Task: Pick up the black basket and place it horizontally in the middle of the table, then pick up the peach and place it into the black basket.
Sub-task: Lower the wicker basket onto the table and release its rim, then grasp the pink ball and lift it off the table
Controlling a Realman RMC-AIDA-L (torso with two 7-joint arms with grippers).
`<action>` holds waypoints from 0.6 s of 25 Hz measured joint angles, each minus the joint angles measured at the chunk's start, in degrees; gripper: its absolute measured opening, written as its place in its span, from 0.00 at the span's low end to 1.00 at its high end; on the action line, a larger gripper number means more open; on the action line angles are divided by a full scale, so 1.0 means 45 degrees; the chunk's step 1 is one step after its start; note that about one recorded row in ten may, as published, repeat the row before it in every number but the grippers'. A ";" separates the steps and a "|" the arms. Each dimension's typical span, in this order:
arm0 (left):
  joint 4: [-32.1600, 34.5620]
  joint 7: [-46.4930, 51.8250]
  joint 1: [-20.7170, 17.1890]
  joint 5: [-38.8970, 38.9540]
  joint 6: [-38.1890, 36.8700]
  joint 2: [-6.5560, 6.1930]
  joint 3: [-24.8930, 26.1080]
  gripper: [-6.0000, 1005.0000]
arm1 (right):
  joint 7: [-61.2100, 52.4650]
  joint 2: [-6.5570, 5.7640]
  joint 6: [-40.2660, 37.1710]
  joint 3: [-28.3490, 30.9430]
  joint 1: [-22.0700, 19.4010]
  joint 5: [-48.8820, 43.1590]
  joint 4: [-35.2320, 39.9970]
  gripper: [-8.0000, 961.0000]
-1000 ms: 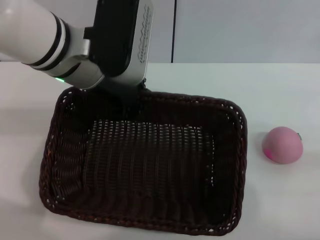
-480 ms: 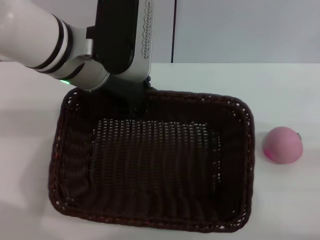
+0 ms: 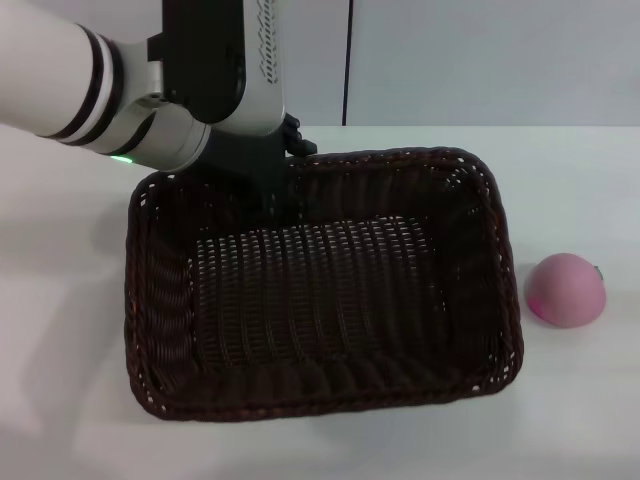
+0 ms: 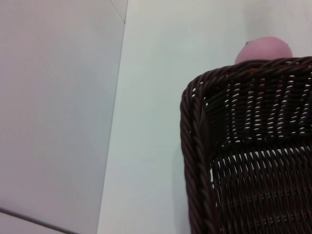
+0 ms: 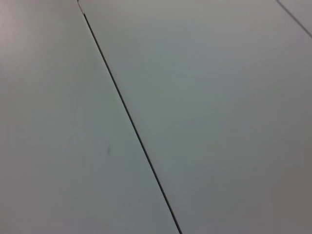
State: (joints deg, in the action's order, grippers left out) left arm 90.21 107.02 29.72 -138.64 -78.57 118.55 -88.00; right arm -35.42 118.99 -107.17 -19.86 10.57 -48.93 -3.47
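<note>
Letting go of the far rim of the black basket [image 3: 320, 290], my left gripper [image 3: 283, 185] is opening near the back left corner. This basket sits on the table [image 3: 560, 180], its long side running left to right. To its right, just beside it, rests the peach [image 3: 566, 289]. My right gripper is out of sight, though that side is nearer the peach.

The left arm, white with black bands and a small green light, reaches in from the upper left of the head view. Its black left hand [image 3: 272, 178] points downward at the end of the wrist. The right arm does not appear.
</note>
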 joint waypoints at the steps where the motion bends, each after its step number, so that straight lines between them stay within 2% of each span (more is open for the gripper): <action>1: 0.0062 0.0000 -0.0072 0.0005 0.0034 0.0000 0.0001 0.33 | 0.0000 0.0000 0.0000 0.0000 0.0000 0.0000 0.0000 0.74; 3: 0.0167 0.0013 -0.0197 0.0064 0.0112 0.0004 0.0048 0.35 | 0.0000 0.0000 0.0050 -0.0034 0.0006 -0.0016 0.0012 0.74; 4: 0.0299 0.0030 -0.0348 0.0198 0.0253 0.0009 0.0125 0.41 | 0.0000 -0.0004 0.0062 -0.0038 -0.0010 -0.0022 0.0023 0.74; 7: 0.0661 -0.0312 -0.1288 0.2000 0.1131 -0.0018 0.1173 0.57 | 0.0000 -0.0045 0.0146 -0.0055 -0.0174 -0.0065 0.0208 0.74; 8: 0.0661 -0.0312 -0.1288 0.2000 0.1131 -0.0018 0.1173 0.60 | 0.0000 -0.0048 0.0153 -0.0066 -0.0266 -0.0108 0.0340 0.74; 9: 0.0670 -0.0619 -0.1615 0.2861 0.1323 -0.0032 0.1680 0.62 | -0.0003 -0.0052 0.0153 -0.0073 -0.0385 -0.0156 0.0501 0.74; 10: 0.0475 -0.1412 -0.2282 0.5109 0.1586 -0.0051 0.2886 0.65 | -0.0228 -0.0055 -0.0007 -0.0077 -0.0725 -0.0332 0.1024 0.74; 13: 0.0302 -0.1640 -0.2496 0.5896 0.1652 -0.0050 0.3260 0.72 | -0.0963 -0.0062 -0.0108 -0.0078 -0.1117 -0.0829 0.1980 0.74; 14: -0.0165 -0.2166 -0.2994 0.7738 0.1792 -0.0048 0.4011 0.75 | -0.1720 -0.0065 -0.0054 -0.0082 -0.1377 -0.1401 0.2838 0.74; 15: -0.1119 -0.2866 -0.3548 1.0016 0.1881 -0.0051 0.4802 0.75 | -0.3765 -0.0107 0.0399 -0.0004 -0.1686 -0.2950 0.5019 0.74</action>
State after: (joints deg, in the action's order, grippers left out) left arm 85.18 94.12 13.75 -93.57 -70.10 118.33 -66.40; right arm -52.36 118.51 -105.37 -19.88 2.98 -62.21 19.11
